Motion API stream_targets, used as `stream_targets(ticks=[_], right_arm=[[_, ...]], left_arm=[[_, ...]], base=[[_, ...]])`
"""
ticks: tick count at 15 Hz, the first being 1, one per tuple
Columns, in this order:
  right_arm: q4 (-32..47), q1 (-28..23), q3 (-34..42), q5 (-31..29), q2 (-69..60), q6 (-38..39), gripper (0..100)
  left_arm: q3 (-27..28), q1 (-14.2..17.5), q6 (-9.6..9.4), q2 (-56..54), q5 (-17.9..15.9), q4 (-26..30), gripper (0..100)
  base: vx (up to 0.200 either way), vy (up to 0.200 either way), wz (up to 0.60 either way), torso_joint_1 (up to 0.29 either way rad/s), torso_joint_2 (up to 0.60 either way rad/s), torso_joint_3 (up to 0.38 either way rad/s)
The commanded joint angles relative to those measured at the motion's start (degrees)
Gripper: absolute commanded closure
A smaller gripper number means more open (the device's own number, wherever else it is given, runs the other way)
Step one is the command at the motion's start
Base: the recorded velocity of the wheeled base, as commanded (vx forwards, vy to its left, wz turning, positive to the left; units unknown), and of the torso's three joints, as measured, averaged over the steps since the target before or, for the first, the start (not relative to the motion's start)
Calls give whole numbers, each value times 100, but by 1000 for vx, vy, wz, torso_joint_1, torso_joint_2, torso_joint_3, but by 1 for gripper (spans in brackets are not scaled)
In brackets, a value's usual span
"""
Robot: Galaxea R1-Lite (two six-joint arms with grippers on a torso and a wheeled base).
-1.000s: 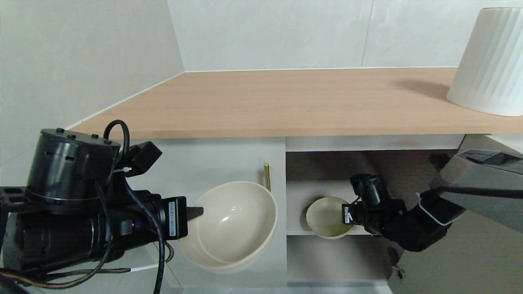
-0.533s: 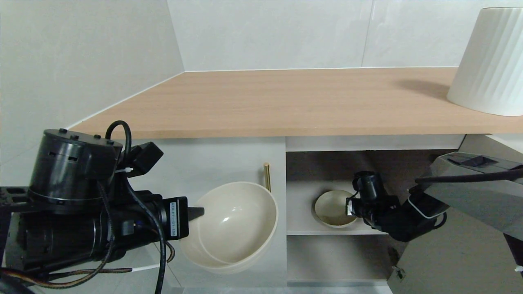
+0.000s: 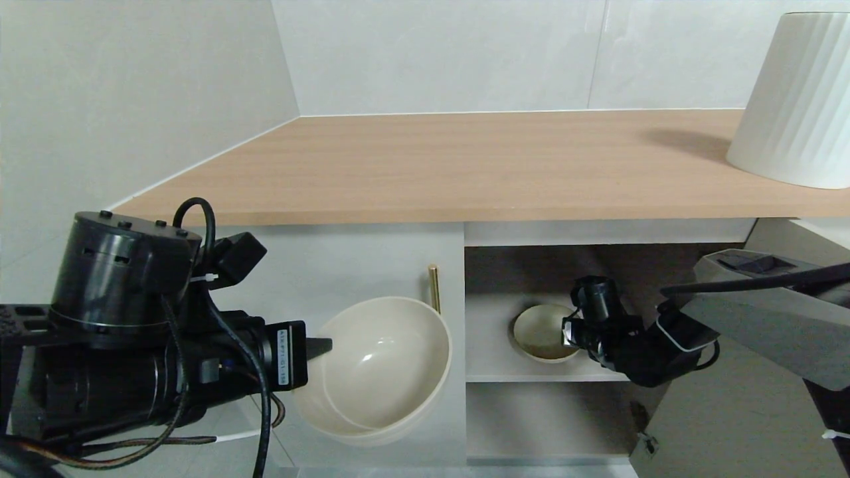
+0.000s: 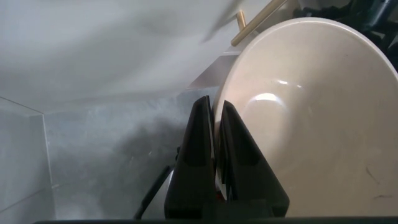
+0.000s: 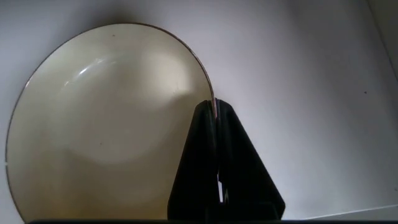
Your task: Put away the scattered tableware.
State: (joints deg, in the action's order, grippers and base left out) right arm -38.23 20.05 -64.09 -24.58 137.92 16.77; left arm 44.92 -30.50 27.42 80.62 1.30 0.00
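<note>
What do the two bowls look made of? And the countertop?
Large bowl in the left gripper: cream, glossy, sharp highlights; glazed ceramic or melamine, cannot tell which. Small bowl in the right gripper: same cream gloss, thin dark rim line. Countertop: matte wood grain, likely laminate.

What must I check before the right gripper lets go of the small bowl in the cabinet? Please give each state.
1. The right gripper is shut on the rim of the small bowl: ok.
2. The small bowl is inside the open compartment, above the shelf: ok.
3. The small bowl rests flat on the shelf: cannot tell.
4. The left gripper is shut on the rim of the large bowl: ok.
5. The large bowl is apart from the small bowl, in front of the closed door: ok.
</note>
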Motion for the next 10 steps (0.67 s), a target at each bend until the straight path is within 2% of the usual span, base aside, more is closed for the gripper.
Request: stream_targets(ticks=[1,5,8,9,10], right_arm=[[-9,-1,-43,-3,-2,10,0],[-18,7,-69,-3,-73,133,0],[17,122,265,49,-521,212,0],[299,456,836,269,-1294,177,0],[808,702,1205,542,-1936,177,0]], left_arm=[[-10,0,1,59,1,0,100],[-10,0,1,59,1,0,100],[-10,0,-17,130,1,0,100],[-89,-26,-272,306,-7,-26,100],[-265,-237,-474,455,1,-237,100]], base=[[0,0,0,0,0,0],[0,0,0,0,0,0],[0,0,0,0,0,0],[0,0,0,0,0,0],[0,0,0,0,0,0]])
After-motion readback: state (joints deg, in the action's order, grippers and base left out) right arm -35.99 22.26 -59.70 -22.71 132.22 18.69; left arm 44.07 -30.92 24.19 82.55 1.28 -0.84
